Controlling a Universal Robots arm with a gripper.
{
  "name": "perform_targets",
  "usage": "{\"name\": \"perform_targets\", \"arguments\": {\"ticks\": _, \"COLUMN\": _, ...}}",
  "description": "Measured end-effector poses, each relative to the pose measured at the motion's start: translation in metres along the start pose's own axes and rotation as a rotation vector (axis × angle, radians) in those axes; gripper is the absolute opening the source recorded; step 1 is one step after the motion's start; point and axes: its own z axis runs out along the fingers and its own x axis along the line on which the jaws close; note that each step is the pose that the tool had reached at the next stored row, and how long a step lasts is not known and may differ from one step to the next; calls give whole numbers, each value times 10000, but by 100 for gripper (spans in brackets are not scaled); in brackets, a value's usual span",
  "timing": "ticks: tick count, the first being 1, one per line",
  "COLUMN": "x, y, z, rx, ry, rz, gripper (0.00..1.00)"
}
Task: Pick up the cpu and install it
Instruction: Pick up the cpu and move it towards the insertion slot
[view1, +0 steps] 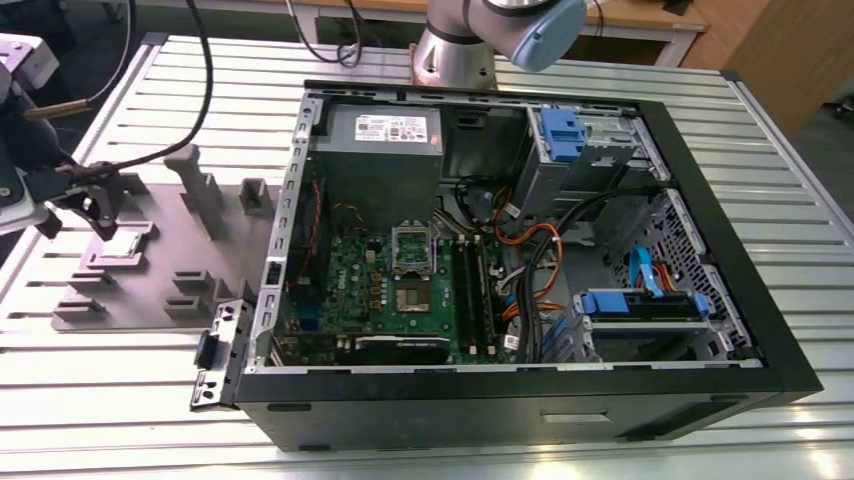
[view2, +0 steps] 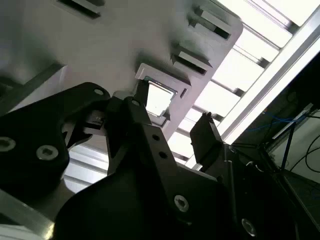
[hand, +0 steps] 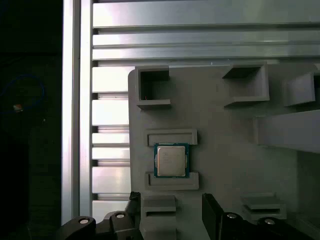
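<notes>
Fingers (view2: 141, 125) spread apart, nothing between them, hovering just above cpu (hand: 171, 160). Silver-lidded cpu lies flat between two raised blocks on grey plate (hand: 225, 145), untouched. In exterior view, plate sits on slatted worktop (view1: 134, 400), at exterior view's left of open case (view1: 534, 250).

The chip (hand: 171, 160) lies on the plate (hand: 225, 150) between two blocks (hand: 171, 137), seemingly just under the pincer (view1: 83, 208); the computer case (view1: 534, 250) stands well apart.
</notes>
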Motion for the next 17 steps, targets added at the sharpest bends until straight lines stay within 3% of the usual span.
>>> {"name": "perform_targets", "arguments": {"ticks": 17, "x": 0, "y": 1, "z": -2, "rx": -17, "ry": 2, "rz": 0, "gripper": 60}}
